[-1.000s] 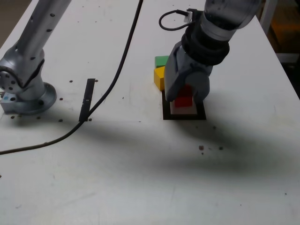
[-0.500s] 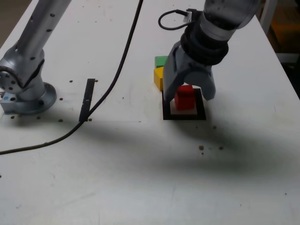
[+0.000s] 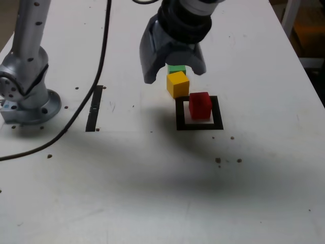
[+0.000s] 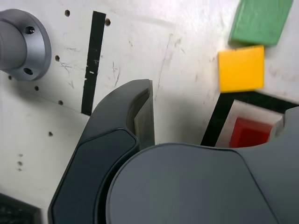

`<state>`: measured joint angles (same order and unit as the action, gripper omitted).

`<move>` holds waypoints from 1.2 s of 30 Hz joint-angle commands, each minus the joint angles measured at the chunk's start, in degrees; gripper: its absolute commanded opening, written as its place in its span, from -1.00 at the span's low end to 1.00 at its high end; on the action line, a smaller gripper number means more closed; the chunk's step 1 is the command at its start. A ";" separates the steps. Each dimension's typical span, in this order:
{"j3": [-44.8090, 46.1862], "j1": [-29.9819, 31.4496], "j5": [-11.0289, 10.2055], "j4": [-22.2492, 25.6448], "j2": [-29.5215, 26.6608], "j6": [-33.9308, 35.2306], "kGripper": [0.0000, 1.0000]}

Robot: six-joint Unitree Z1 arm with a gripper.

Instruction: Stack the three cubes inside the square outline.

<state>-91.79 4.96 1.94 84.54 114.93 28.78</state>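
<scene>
Upper centre of the exterior view: gripper (image 3: 175, 65), jaws wide apart, holding nothing | red cube (image 3: 200, 105): right of centre, inside square outline (image 3: 181, 123) | yellow cube (image 3: 177, 85): just beyond the outline's upper-left corner | green cube (image 3: 176, 68): directly above yellow, partly hidden.

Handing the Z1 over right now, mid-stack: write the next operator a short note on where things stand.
Gripper: open, nothing held, hovering above the table beyond the outline.
Red cube: inside the square outline, on its white centre.
Yellow cube: just outside the outline, by its far-left corner in the exterior view.
Green cube: directly behind yellow in that view, partly hidden.
Done: red placed as the likely base.
Left: stack yellow and green on red; yellow looks easier to take first.
</scene>
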 commanded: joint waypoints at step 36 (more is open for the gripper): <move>16.05 -4.70 -4.40 -21.28 -0.38 0.98 0.53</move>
<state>-75.65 0.25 -2.49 63.14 114.15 29.89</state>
